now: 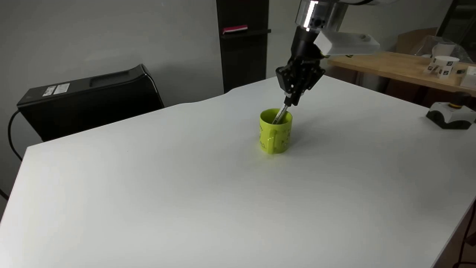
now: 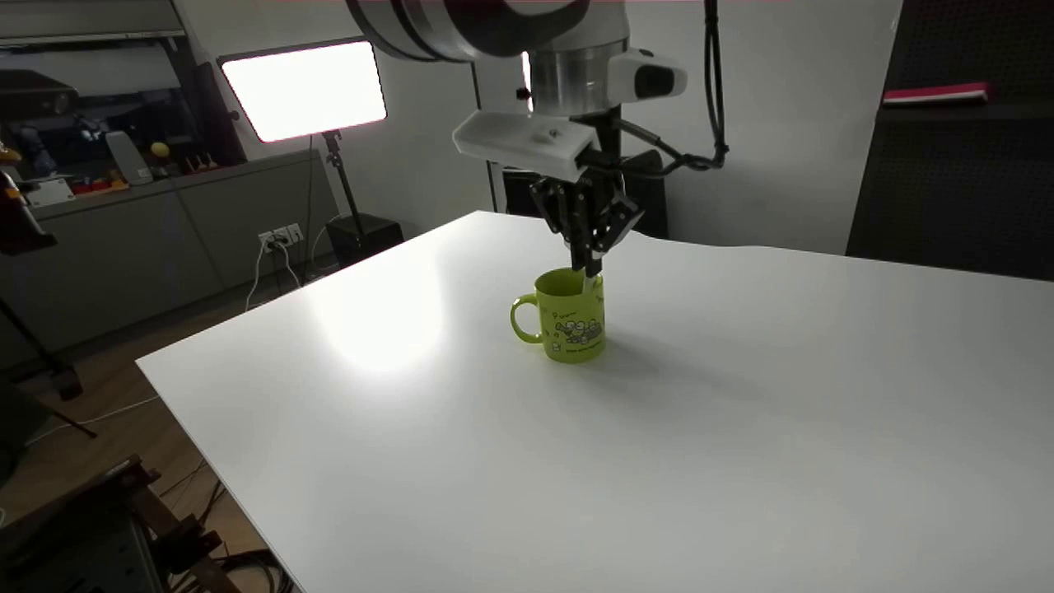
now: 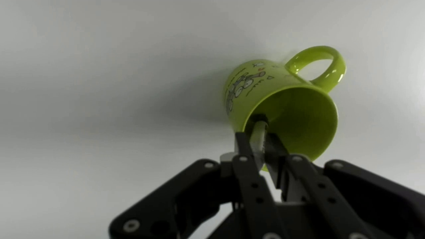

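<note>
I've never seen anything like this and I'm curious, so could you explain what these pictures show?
The machine is a robot arm, and the black pinching part at its end is the tool. Two pictures come from cameras set away from the arm, looking across the white table; the close-up comes from a camera on its wrist, looking down past the tool. A yellow-green mug stands upright on the table, and a small white-and-black box sits at the table's edge. The tool is closed on a slim pale pen, which leans with its lower end inside the mug. I can't tell whether the pen touches the bottom.
</note>
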`<state>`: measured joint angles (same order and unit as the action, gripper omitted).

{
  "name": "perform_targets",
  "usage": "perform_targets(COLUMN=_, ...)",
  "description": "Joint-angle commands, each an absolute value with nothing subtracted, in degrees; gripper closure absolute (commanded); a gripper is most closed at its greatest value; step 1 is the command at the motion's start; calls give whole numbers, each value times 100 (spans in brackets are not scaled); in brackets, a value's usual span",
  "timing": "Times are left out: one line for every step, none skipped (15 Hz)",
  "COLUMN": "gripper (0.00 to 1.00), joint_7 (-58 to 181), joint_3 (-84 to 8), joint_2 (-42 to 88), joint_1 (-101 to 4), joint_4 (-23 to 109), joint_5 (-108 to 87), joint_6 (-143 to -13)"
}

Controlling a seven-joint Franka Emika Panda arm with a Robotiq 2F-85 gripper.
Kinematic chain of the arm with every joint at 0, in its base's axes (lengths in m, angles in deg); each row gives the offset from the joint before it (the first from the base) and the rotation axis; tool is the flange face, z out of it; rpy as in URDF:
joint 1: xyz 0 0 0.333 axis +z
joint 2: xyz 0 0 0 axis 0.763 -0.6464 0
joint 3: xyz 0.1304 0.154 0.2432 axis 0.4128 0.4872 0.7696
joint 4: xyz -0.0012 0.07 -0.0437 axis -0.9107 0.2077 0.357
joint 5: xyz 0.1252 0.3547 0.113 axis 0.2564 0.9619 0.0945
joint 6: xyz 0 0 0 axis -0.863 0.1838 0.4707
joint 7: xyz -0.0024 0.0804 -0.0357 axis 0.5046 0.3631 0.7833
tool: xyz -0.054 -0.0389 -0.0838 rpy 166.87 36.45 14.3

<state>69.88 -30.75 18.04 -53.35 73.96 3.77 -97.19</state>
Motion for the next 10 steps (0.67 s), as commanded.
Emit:
perform_targets(gripper=96, joint_7=6765, joint_3=-3260, joint_2=2035, joint_1=-5100, joint_4=7341, joint_5=-67, joint_6=-9829)
perform_targets(gripper=96, joint_7=6745, joint_3=-3280, joint_2=2070, joint_1=-5058, joint_4=7324, joint_5=-167, joint_6=-9862)
perform_targets(gripper=96, joint_7=6727, joint_3=-3296, joint_2=2100, joint_1=-5023, joint_4=7299, joint_5=-254, joint_6=-9856)
perform_targets(gripper=96, joint_7=6707, joint_3=-3308, joint_2=2130, joint_1=-4986, joint_4=7275, joint_5=-334, joint_6=-9851)
perform_targets(gripper=96, joint_7=6673, joint_3=-3330, joint_2=2159, joint_1=-4948, joint_4=7251, joint_5=-411, joint_6=-9855)
perform_targets(gripper=96, joint_7=6662, joint_3=-3332, joint_2=2188, joint_1=-4928, joint_4=7205, joint_5=-445, joint_6=-9821)
perform_targets(gripper=96, joint_7=6650, joint_3=-3335, joint_2=2212, joint_1=-4910, joint_4=7163, joint_5=-481, joint_6=-9802)
perform_targets(gripper=96, joint_7=6636, joint_3=-3337, joint_2=2234, joint_1=-4892, joint_4=7130, joint_5=-508, joint_6=-9792)
perform_targets(gripper=96, joint_7=6640, joint_3=-3333, joint_2=2259, joint_1=-4876, joint_4=7088, joint_5=-545, joint_6=-9773)
perform_targets(gripper=96, joint_7=6603, joint_3=-3349, joint_2=2270, joint_1=-4846, joint_4=7032, joint_5=-613, joint_6=-9756)
